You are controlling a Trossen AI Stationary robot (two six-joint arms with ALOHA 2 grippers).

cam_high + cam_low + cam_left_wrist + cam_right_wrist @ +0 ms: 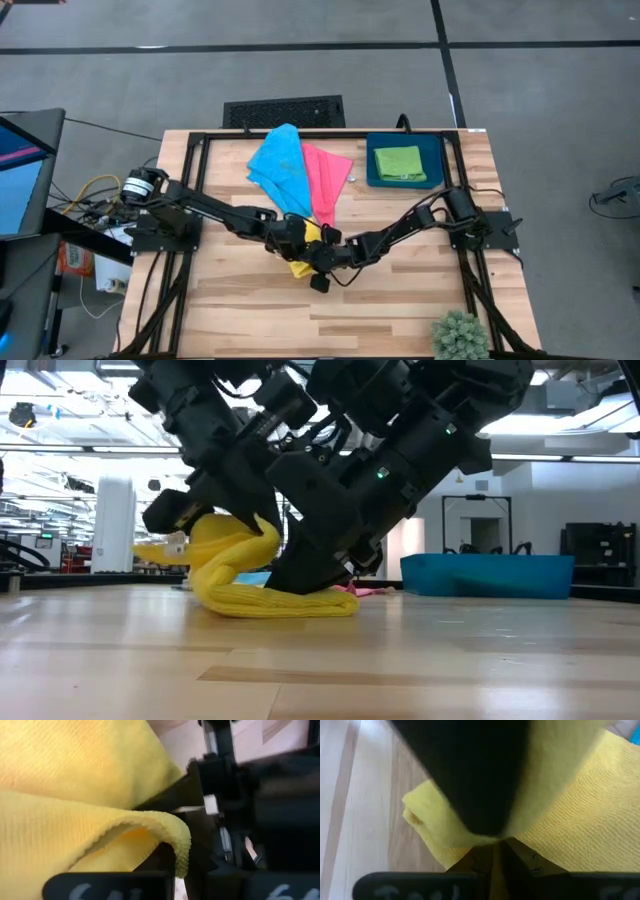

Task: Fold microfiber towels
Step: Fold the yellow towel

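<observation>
Pinching yellow towel point(262, 598) | left tool point(297, 238) and right tool point(322, 255) meet mid-table

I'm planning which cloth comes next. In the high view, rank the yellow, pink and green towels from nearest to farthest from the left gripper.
1. Yellow towel: at the left gripper itself, mid-table.
2. Pink towel: just beyond, toward the table's back edge.
3. Green towel: farthest, folded in the blue tray at back right.

both arms converged mid-table, fingers point(490, 857) pinched
</observation>
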